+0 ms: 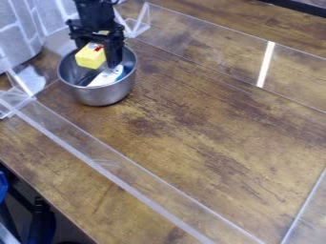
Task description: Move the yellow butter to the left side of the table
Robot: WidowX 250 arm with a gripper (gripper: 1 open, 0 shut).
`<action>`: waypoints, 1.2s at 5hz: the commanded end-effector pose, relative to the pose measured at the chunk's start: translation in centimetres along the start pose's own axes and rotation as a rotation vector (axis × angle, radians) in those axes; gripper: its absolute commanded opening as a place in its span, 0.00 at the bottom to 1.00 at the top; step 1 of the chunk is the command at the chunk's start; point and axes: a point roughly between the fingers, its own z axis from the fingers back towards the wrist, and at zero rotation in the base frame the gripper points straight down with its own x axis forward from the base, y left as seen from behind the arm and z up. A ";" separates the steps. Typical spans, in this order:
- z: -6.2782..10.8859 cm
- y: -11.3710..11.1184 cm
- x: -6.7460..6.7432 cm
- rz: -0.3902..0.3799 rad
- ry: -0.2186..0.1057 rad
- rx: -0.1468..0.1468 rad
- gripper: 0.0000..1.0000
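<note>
The yellow butter (90, 56) is a small yellow block held between the black fingers of my gripper (93, 51), which points straight down and is shut on it. Block and gripper hang just over the silver bowl (99, 88) at the upper left of the wooden table (204, 124). A white and blue item lies inside the bowl, partly hidden by the gripper.
Clear acrylic walls (90, 152) fence the table on its left, front and back edges. A grey and white object (15, 43) stands outside the wall at the far upper left. Bare wood spreads to the right of the bowl.
</note>
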 end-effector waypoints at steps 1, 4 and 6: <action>2.3 0.0 1.2 -0.006 -0.067 0.019 0.00; 2.3 -0.1 1.2 0.000 -0.057 0.017 0.00; 2.3 -0.3 1.2 0.005 -0.051 0.016 0.00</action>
